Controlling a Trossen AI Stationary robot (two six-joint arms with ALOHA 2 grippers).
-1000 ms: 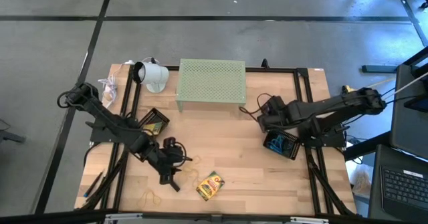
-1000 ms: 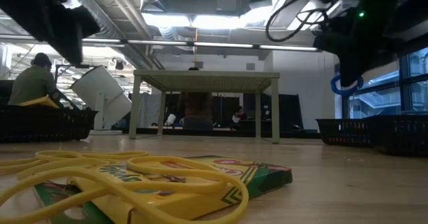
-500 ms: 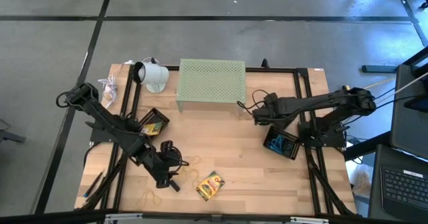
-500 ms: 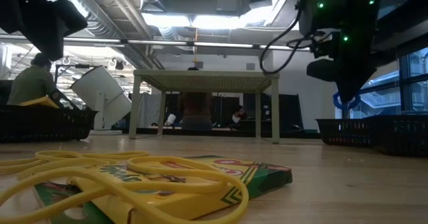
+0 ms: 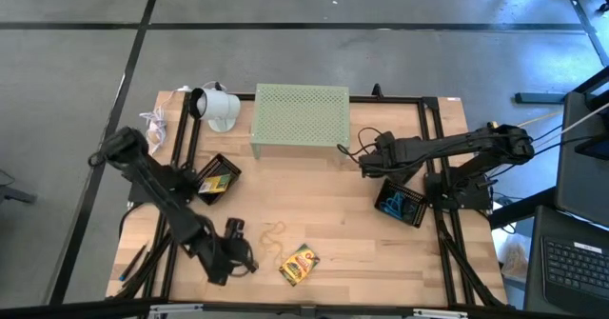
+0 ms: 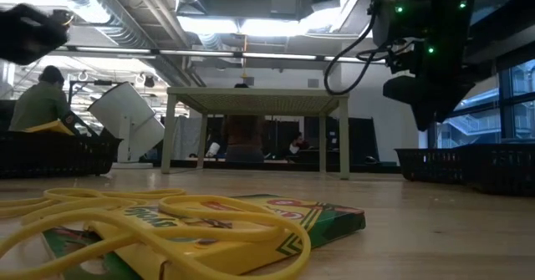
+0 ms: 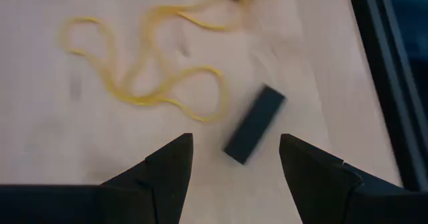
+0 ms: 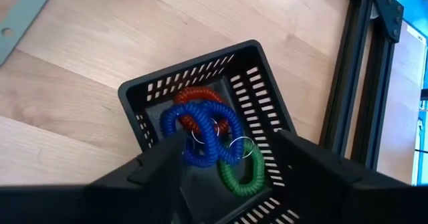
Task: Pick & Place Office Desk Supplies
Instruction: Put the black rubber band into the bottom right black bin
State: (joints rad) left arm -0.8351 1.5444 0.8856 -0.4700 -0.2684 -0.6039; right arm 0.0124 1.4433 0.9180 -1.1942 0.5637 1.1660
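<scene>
Wooden table with a black frame round its edges. At the back, a pale green stand full of little holes – standing on its legs. Beside it, a white lamp thing near the corner. Two black mesh trays – one on the left side, one on the right side holding blue, red and green coil rings. Near the front: loose yellow rubber bands, a small black block close by them, a yellow-green box.
</scene>
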